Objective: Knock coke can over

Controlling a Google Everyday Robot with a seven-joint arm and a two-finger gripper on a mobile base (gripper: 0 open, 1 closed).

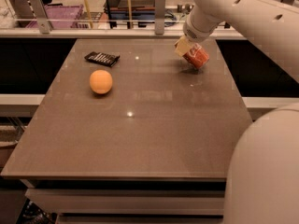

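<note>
The red coke can (197, 57) is at the far right of the brown table (140, 139), tilted over with its top leaning left toward the gripper. My gripper (183, 46) is at the end of the white arm, right against the can's upper end. Its yellowish fingertip (181, 47) touches the can.
An orange ball (101, 81) sits on the left part of the table. A flat black device (102, 58) lies behind it at the far left. A rail with posts (160, 6) runs behind the table. The arm's white body (266, 171) fills the right foreground.
</note>
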